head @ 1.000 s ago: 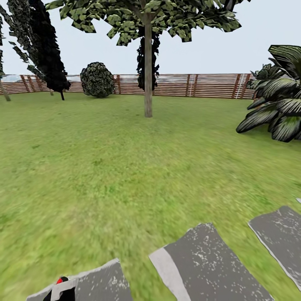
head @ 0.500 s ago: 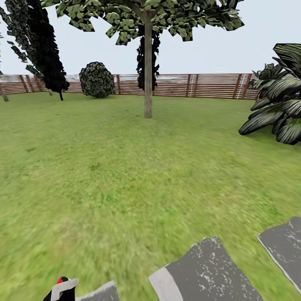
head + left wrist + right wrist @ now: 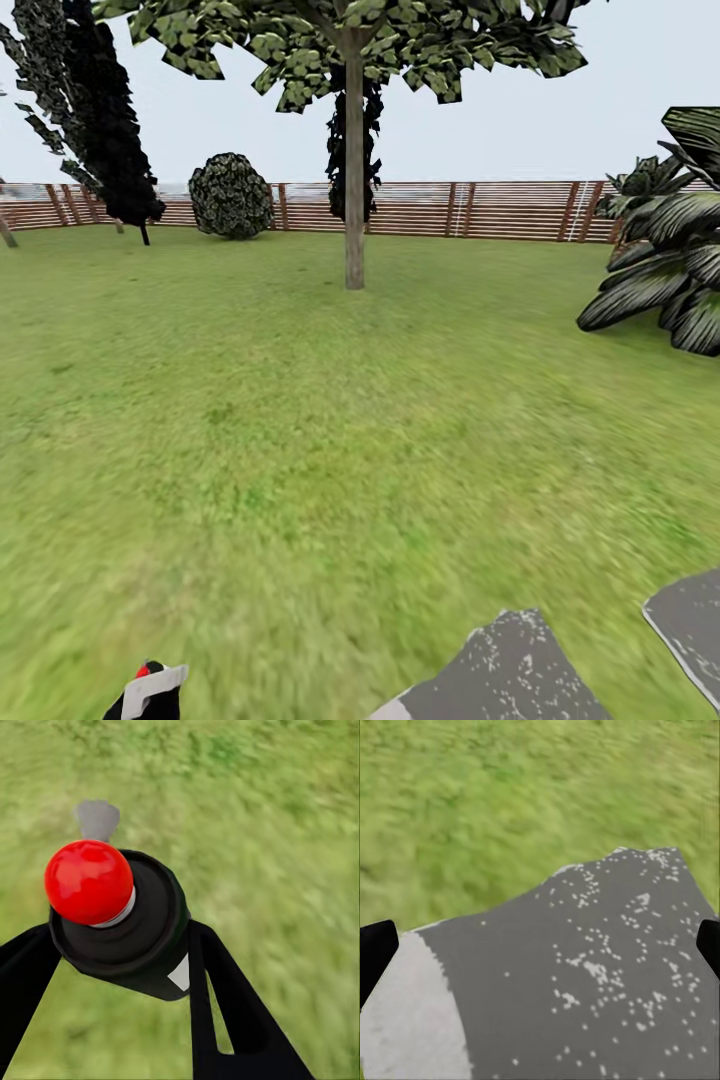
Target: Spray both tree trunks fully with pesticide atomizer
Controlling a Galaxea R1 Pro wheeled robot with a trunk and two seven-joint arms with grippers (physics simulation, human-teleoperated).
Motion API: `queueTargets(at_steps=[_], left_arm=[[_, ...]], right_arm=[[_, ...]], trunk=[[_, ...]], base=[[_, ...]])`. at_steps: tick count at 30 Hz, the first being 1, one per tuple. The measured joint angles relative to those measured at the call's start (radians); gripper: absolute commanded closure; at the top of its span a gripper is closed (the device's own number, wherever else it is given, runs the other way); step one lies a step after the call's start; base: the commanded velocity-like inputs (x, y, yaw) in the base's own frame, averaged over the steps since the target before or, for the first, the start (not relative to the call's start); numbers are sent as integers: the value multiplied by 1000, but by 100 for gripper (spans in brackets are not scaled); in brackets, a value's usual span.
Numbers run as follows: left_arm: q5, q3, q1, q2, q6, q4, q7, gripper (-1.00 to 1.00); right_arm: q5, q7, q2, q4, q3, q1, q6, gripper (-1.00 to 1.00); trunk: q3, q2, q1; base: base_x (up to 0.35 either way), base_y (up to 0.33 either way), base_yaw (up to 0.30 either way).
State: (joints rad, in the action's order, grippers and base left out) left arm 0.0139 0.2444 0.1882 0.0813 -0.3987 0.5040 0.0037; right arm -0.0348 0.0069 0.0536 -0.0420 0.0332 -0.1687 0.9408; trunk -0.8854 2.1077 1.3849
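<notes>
The pesticide atomizer [image 3: 112,915], a dark bottle with a red ball top, sits between the two black fingers of my left gripper [image 3: 120,941], which is shut on it. In the head view the atomizer [image 3: 148,676] and left gripper [image 3: 145,700] peek in at the bottom left, above grass. One tree with a straight pale tree trunk [image 3: 354,190] and a wide canopy stands far ahead on the garden lawn. My right gripper [image 3: 540,949] is open, its fingertips [image 3: 375,956] wide apart over a dark slab [image 3: 585,982].
Dark stepping-stone slabs [image 3: 500,675] lie at the bottom right of the head view. A brown slat fence [image 3: 500,208] bounds the lawn. A round bush [image 3: 231,195], dark columnar trees [image 3: 105,120] and a big-leaved plant [image 3: 670,270] stand along the edges. Open grass stretches ahead.
The whole head view has shifted: the slabs have slid down toward the bottom edge and more grass shows, so the camera moved forward. The atomizer stays in my left gripper.
</notes>
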Motion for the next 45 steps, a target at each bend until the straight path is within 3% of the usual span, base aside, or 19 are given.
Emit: queueTargets(at_steps=[45], left_arm=[[0,0,0,0,0,4,0,100]], right_arm=[[0,0,0,0,0,0,0,-100]], trunk=[[0,0,0]], base=[[340,0,0]])
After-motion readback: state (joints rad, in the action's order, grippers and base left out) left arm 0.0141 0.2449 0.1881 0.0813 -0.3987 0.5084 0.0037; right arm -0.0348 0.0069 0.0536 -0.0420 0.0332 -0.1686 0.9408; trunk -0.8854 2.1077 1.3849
